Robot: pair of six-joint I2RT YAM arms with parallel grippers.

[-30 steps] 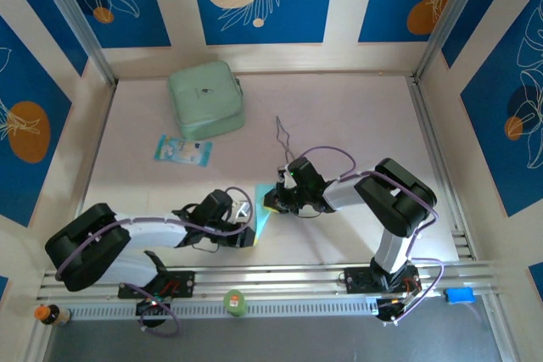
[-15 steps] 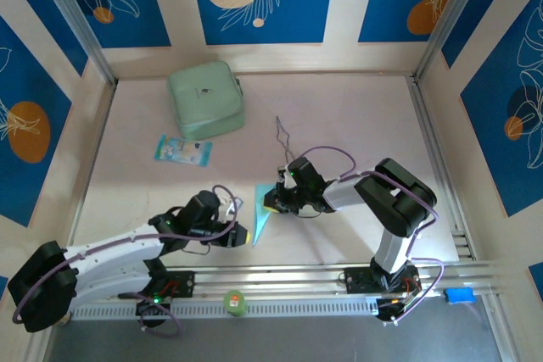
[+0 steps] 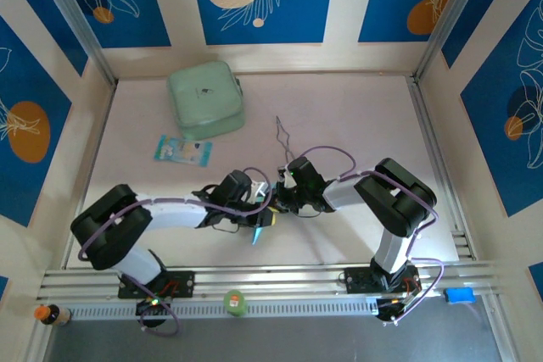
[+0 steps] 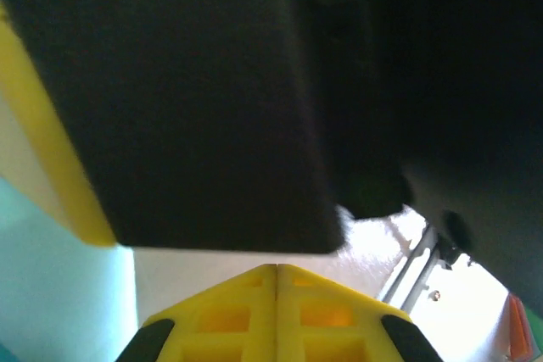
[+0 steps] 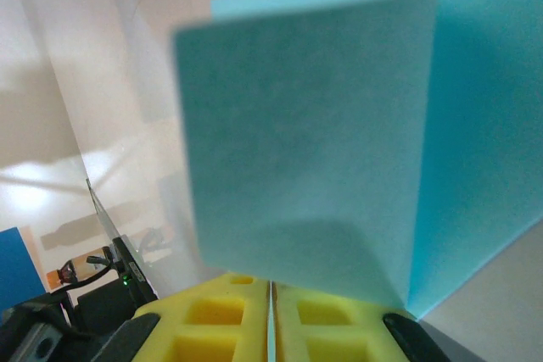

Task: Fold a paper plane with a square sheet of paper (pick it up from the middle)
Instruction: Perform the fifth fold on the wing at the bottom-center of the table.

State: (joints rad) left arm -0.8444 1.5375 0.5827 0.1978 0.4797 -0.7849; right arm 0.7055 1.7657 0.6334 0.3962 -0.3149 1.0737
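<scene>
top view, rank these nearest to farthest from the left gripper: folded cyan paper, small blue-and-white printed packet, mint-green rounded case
From the left gripper:
1. Folded cyan paper, right at its fingertips.
2. Small blue-and-white printed packet, back and to the left.
3. Mint-green rounded case, farther back left, beyond the packet.

No legible text anywhere, small dark mark on the mint-green case too tiny to read, blue-and-white packet print blurred
</scene>
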